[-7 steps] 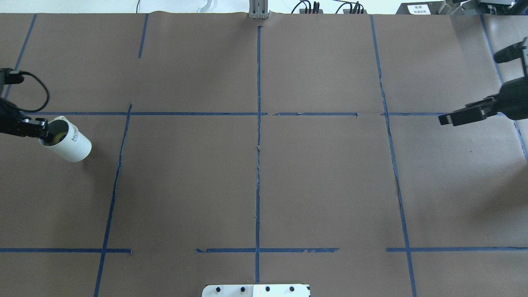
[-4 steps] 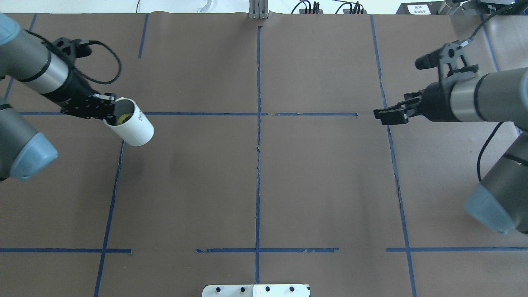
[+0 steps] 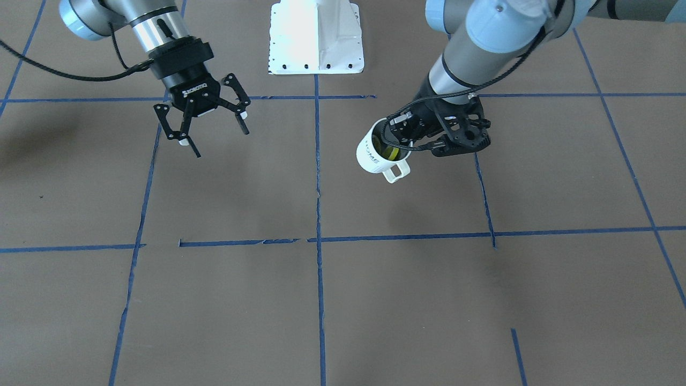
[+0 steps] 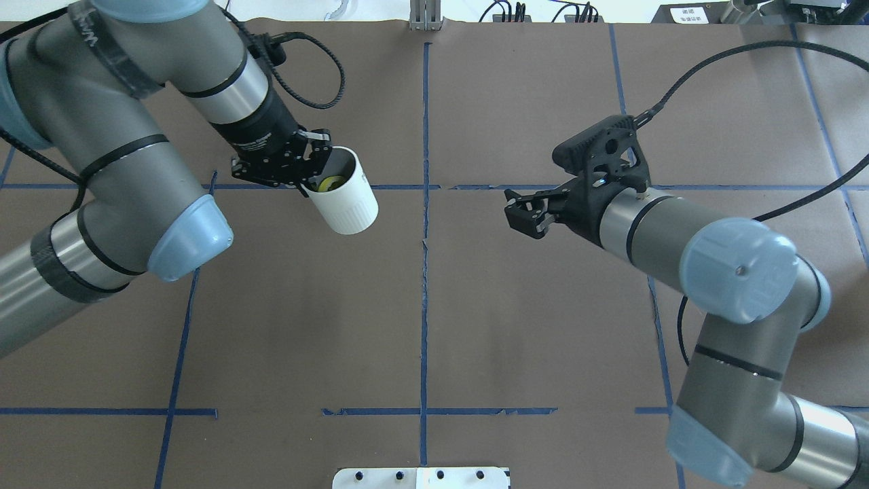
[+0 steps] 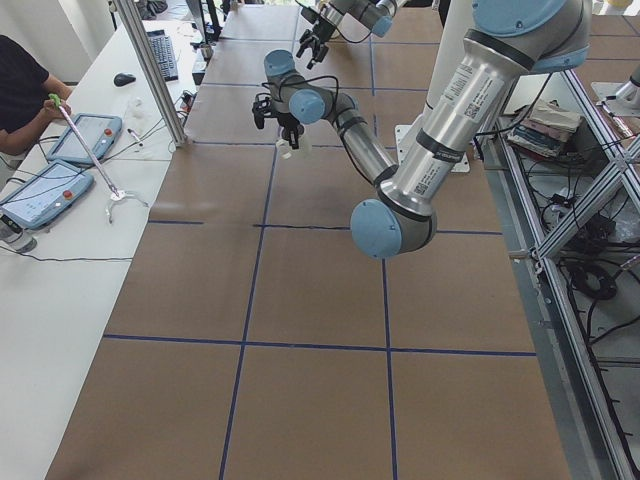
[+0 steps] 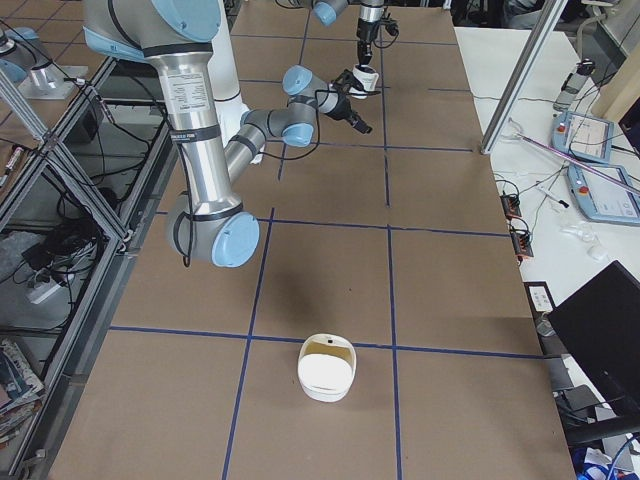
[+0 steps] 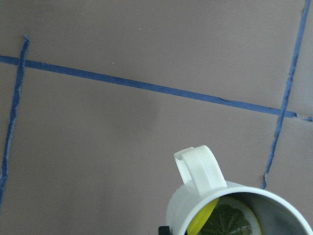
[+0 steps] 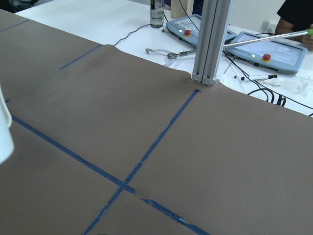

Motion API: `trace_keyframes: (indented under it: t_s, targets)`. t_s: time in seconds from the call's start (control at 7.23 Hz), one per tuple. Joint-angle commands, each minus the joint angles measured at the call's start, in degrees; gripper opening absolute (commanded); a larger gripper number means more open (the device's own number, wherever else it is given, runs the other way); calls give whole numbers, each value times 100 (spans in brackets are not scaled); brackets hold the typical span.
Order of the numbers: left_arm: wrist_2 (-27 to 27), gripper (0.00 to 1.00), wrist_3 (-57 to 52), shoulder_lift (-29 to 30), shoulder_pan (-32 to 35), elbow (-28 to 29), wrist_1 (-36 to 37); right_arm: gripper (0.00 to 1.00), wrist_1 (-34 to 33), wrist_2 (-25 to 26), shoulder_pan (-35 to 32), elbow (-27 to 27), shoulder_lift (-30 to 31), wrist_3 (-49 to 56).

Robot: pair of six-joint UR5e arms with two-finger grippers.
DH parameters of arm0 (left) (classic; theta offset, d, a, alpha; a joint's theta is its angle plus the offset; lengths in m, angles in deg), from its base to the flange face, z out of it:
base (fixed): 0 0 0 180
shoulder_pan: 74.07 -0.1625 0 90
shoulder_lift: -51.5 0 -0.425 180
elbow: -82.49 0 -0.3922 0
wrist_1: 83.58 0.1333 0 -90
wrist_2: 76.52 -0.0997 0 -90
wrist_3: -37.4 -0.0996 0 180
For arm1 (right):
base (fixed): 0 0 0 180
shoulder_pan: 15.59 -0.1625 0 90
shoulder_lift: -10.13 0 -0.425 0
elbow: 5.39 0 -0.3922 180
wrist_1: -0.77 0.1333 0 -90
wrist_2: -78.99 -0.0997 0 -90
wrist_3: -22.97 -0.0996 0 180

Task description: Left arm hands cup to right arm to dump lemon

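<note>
My left gripper (image 4: 309,178) is shut on the rim of the white cup (image 4: 346,200) and holds it tilted above the table, left of the centre tape line. The yellow-green lemon (image 4: 331,182) lies inside the cup. In the front-facing view the cup (image 3: 370,155) shows its lettering, its handle pointing away from the robot, and the lemon (image 3: 390,153). The left wrist view shows the handle and rim of the cup (image 7: 200,169) and the lemon (image 7: 222,220). My right gripper (image 4: 521,214) is open and empty right of the centre line, facing the cup, and shows spread in the front-facing view (image 3: 214,134).
The brown paper table is marked with blue tape lines (image 4: 425,272). The white robot base plate (image 3: 316,37) sits at the robot's edge. A white bowl-like container (image 6: 327,368) stands at the right end. An aluminium post (image 8: 212,39) and operators' tablets lie beyond the far edge.
Both arms have swung in toward the table's middle. The left gripper carried the cup rightward and slightly farther back; the right gripper moved left toward it.
</note>
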Motion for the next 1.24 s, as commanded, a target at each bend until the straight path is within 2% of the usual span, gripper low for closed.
trace_keyframes:
  t_s: [0.0,0.41,0.97,1.11]
  targets:
    - [-11,0,392,532,-199,306,-14,100,144,901,679,19,-157,2]
    - [-11,0,505,1120,-452,667,-23,100,426,1447,1147,28,-165,45]
    - [-29,0,681,1332,-638,650,-23,100,418,1545,1183,54,-157,125]
    - [-281,0,760,1429,-813,659,-32,100,418,1545,1209,54,-157,142]
